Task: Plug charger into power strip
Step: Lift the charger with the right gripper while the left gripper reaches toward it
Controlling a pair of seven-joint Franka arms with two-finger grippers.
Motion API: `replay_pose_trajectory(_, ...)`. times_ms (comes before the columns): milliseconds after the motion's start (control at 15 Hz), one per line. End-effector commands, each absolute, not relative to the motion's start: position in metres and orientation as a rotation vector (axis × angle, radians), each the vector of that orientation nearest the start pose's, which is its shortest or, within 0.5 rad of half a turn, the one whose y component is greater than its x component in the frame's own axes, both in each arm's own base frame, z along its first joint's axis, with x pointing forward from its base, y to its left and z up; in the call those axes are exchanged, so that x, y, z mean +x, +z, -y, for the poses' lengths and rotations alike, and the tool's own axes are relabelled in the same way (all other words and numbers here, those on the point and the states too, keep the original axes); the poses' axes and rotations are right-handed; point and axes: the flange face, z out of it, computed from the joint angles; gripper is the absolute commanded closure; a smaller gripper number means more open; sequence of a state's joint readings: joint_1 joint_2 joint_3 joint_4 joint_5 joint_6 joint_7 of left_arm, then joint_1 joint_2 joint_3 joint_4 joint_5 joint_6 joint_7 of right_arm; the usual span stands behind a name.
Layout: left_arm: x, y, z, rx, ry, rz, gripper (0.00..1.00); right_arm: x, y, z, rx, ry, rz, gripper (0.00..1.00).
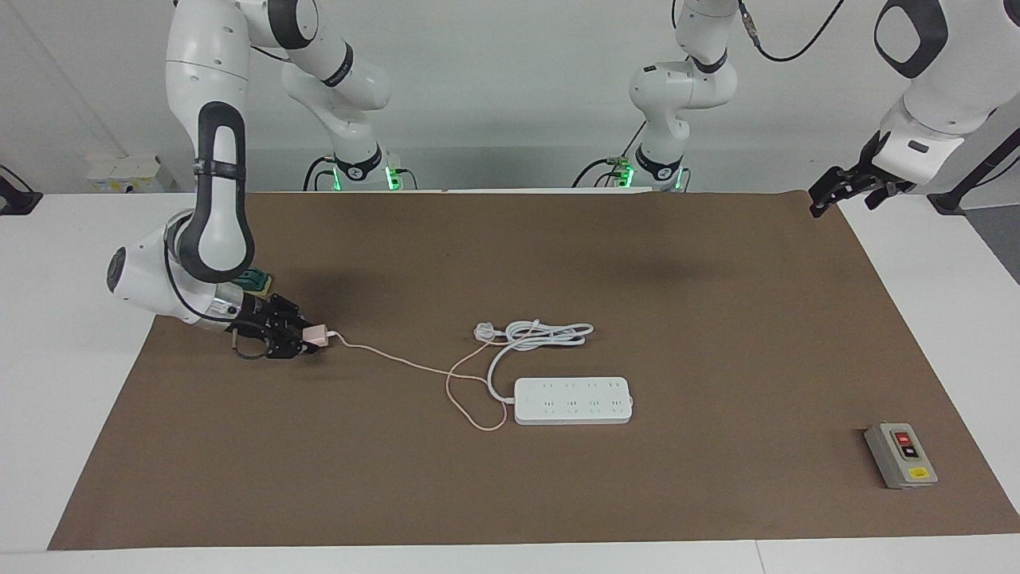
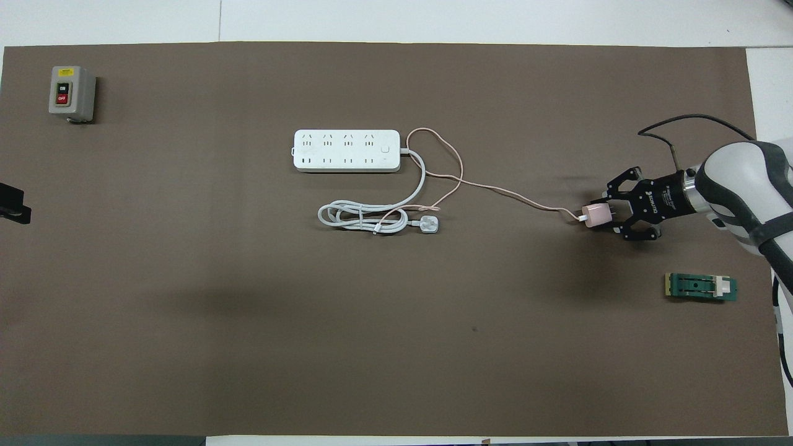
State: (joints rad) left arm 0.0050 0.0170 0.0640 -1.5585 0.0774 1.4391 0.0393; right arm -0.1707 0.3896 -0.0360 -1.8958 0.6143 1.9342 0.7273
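The right gripper clamps the pink charger low over the brown mat at the right arm's end of the table, its thin cable trailing to the white power strip at mid-table. The left gripper waits, jaws wide, over the middle of the mat's edge at the left arm's end.

green board mostly hidden by right arm, left end effector cut off at overhead edge
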Motion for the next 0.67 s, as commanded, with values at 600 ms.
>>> replay_pose_trajectory(600,0.532,0.605,-0.009,-3.297,0.159,-0.019,0.00,0.634,0.435,-0.107,-2.115,0.696,-1.649,1.00)
